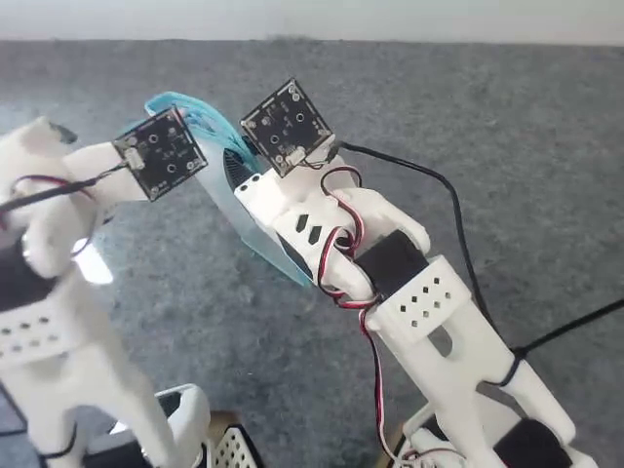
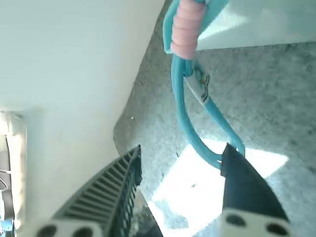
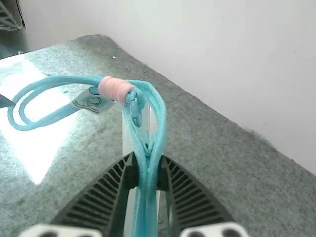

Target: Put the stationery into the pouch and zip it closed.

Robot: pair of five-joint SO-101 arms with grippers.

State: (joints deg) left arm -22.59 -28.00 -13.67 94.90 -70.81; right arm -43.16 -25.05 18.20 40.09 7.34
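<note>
Right gripper [image 3: 148,163] is pinched narrow on the upper, zipped edge of the turquoise pouch [image 3: 148,148], which stands edge-up between its two ribbed fingers. Left gripper [image 2: 182,150] is spread wide and holds nothing.

From the right wrist view, a zip pull [image 3: 136,111] hangs at the end of the pouch, with a pink band [image 3: 116,89] just beside it, a small tag [image 3: 91,102] and a turquoise cord loop [image 3: 34,98] trailing away from the pouch. From the left wrist view, the loop's end [image 2: 202,133] lies right at the tip of the dark finger [image 2: 247,182]; whether they touch cannot be told.

The high view shows the pouch [image 1: 244,224] between the two arms, largely covered by the right one.

Beyond the pouch, the grey felt surface [image 1: 507,127] lies open up to a white wall [image 3: 222,49]. A black cable [image 1: 448,205] crosses it on the right arm's side.
</note>
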